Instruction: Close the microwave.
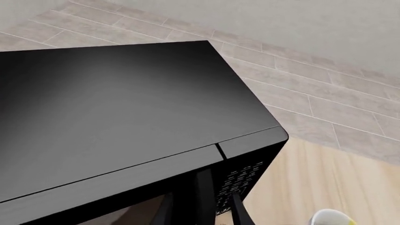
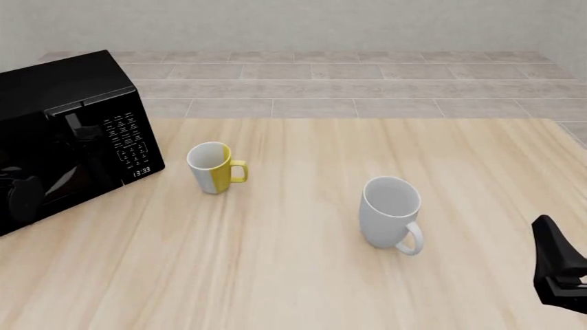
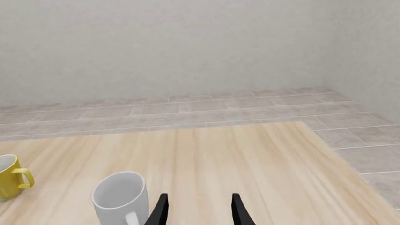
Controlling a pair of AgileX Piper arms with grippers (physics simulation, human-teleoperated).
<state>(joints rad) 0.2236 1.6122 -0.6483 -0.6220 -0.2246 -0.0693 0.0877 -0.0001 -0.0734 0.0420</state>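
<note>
Left wrist view
Background: pale grey wall above a floor of grey rectangular tiles; light wood-grain table [image 1: 325, 178] shows past the box's corner.
Microwave [image 1: 125, 112]: glossy black top with a soft sheen fills most of my view. A thin seam splits off the front strip, and the keypad's white marks show on the face below the corner.
Door: it looks flush with the front, though only a sliver of its glass is in view at the edge.
Left gripper [image 1: 200, 211]: only two dark finger stubs show, close to the microwave's front; I cannot tell how far apart the tips stand.
Cut off: a pale mug rim with a touch of yellow [image 1: 331, 218] sits at the picture's edge.

Front view
Table [image 2: 303, 275]: smooth blond wood with long streaks, tiled floor and plain wall beyond.
Microwave [image 2: 64, 137]: far left of the table, cut by the frame; dark glass door shows murky reflections, the small display reads 13:33 under the keypad.
Yellow and white mug [image 2: 213, 167]: upright just beside the microwave's keypad side, handle turned away from it.
White mug [image 2: 392, 212]: upright near mid-table, well apart from the other mug.
Right gripper [image 2: 559, 268]: a black shape at the right edge, partly out of frame.

Right wrist view
Right gripper [image 3: 198, 211]: my two black fingers stand clearly apart, holding nothing.
White mug [image 3: 120, 199]: just beside my fingers, bottom cut off.
Yellow and white mug [image 3: 11, 176]: half hidden by the frame.
</note>
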